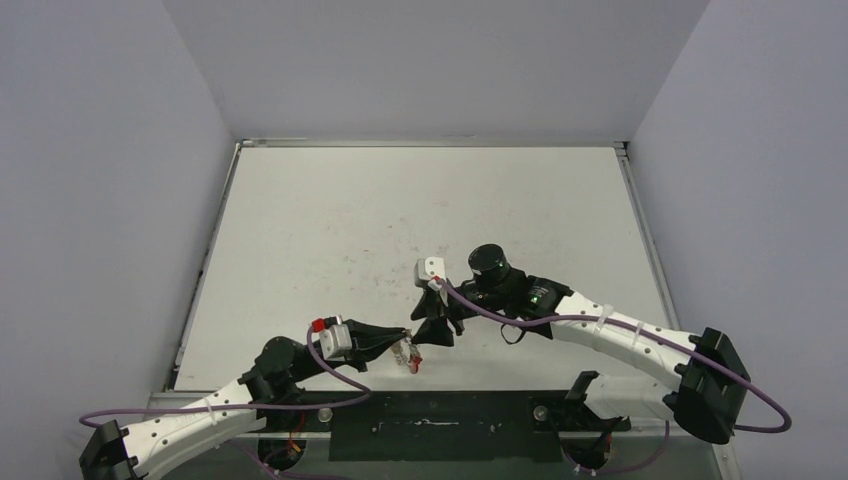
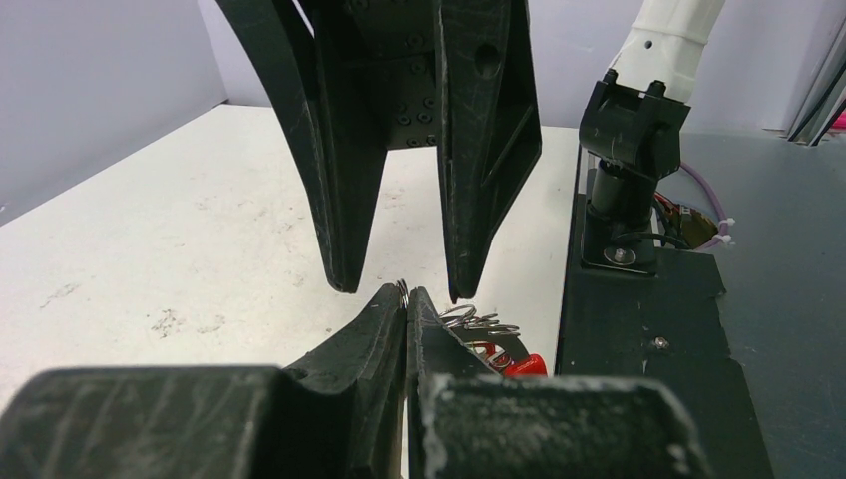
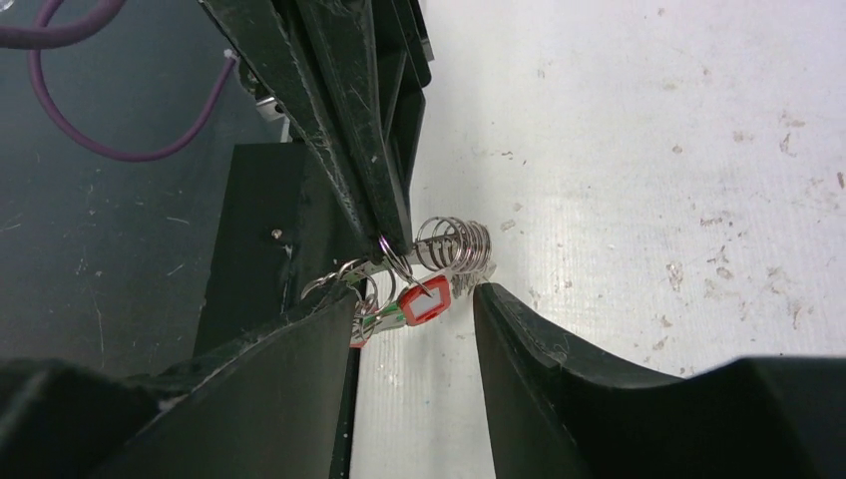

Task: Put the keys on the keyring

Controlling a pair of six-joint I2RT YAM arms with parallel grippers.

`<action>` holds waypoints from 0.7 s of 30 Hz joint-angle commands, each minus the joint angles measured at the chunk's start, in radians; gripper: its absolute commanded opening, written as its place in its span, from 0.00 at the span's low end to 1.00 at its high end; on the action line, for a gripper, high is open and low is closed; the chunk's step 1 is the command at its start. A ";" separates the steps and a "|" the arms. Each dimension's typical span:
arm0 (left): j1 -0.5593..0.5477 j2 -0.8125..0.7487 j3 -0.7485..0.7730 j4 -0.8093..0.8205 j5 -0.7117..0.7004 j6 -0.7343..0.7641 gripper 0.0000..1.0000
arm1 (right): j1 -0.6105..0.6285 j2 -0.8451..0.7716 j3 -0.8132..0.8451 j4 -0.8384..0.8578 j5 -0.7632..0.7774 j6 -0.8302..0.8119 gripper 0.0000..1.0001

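Though open, right pincer (image 3: 417, 296) near keyring (image 3: 454, 247).

keys (image 3: 379, 314) partly hidden, keyring (image 2: 402, 288) mostly hidden

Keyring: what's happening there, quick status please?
Left gripper shut on keyring. Right gripper open, jaws either side of the dangling keys. Nothing in the way.

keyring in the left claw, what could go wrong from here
1. The left claw pinches the keyring by only a sliver of wire at its fingertips, so a nudge from the right claw could twist it or pull it free.
2. The right claw stands open astride the bunched keys. Closing might catch several at once instead of one.
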State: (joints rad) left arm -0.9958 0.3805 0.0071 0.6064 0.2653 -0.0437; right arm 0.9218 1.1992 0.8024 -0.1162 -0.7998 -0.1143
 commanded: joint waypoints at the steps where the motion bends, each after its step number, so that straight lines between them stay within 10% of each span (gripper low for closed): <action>1: -0.004 -0.011 0.016 0.056 0.000 -0.004 0.00 | 0.002 -0.037 0.003 0.100 -0.053 0.007 0.48; 14: -0.004 -0.027 0.024 0.030 0.006 -0.004 0.00 | 0.014 0.039 0.017 0.143 -0.094 0.013 0.30; 21: -0.005 -0.031 0.024 0.028 0.002 -0.002 0.00 | 0.014 0.033 0.013 0.136 -0.105 -0.006 0.00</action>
State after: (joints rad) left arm -0.9955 0.3611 0.0071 0.5755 0.2558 -0.0422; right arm 0.9306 1.2419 0.8024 -0.0452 -0.8806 -0.0978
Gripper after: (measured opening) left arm 0.009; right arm 0.050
